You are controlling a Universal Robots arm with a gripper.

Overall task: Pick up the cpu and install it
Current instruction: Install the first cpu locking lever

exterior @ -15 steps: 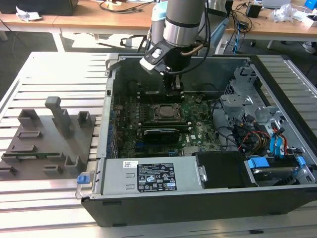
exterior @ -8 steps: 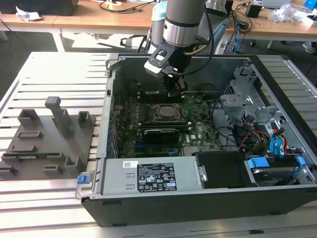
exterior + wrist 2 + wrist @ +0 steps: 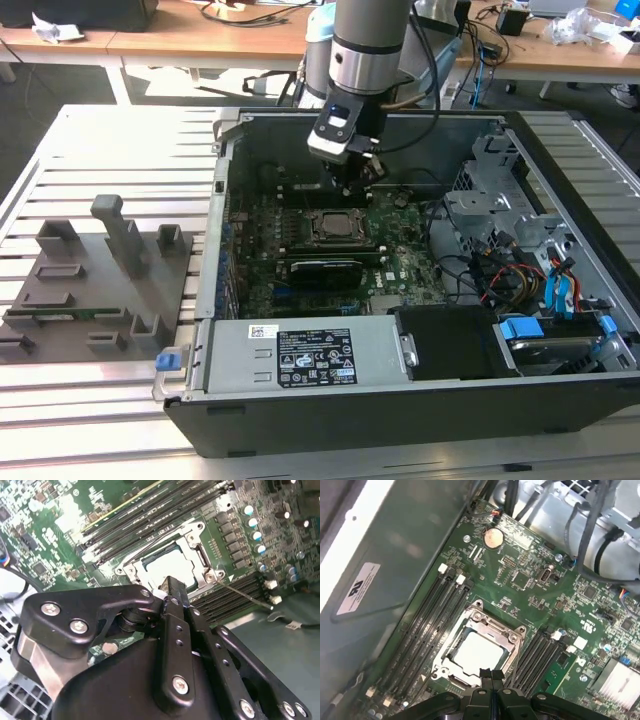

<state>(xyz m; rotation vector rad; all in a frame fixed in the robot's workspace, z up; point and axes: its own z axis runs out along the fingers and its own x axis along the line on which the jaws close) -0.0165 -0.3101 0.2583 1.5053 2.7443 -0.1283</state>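
Observation:
The cpu (image 3: 475, 652), a pale silvery square, lies flat inside the metal socket frame (image 3: 512, 632) on the green motherboard (image 3: 530, 575). In the second wrist view the cpu (image 3: 167, 567) shows just past the fingertips, and in the exterior view the cpu (image 3: 335, 227) sits at the middle of the board. My gripper (image 3: 356, 186) hangs a little above the socket's far edge. Its two black fingers are pressed together in both wrist views, with nothing between them, gripper (image 3: 490, 675) and gripper (image 3: 173, 587). The socket's thin wire lever (image 3: 246, 598) sticks out sideways.
Black memory slots (image 3: 427, 625) flank the socket on both sides. A long black card (image 3: 325, 269) lies nearer the front, then the power supply (image 3: 310, 360). Drive cages and cables (image 3: 520, 270) fill the case's right in the exterior view. A grey fixture (image 3: 100, 280) stands outside on the left.

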